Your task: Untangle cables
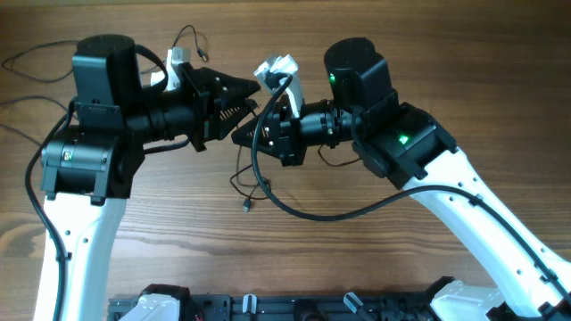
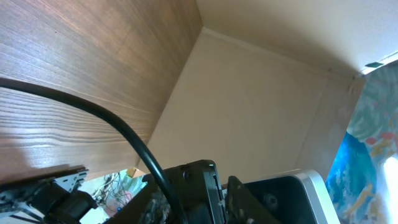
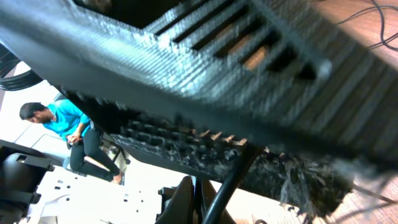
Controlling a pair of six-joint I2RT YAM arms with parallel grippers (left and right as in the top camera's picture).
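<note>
Thin dark cables trail from under the two grippers down the table to a small plug end. Another thin cable curls at the back, behind the left arm. My left gripper points right at mid-table; in the left wrist view its jaws stand a narrow gap apart, with no cable visible between them. My right gripper points left, just beneath the left one. Its fingers are pressed together, and I cannot see whether a cable is pinched there.
The right arm's thick black cable loops low over the table in front of the grippers and crosses the left wrist view. More thin wires lie at the far left. A black rack runs along the front edge.
</note>
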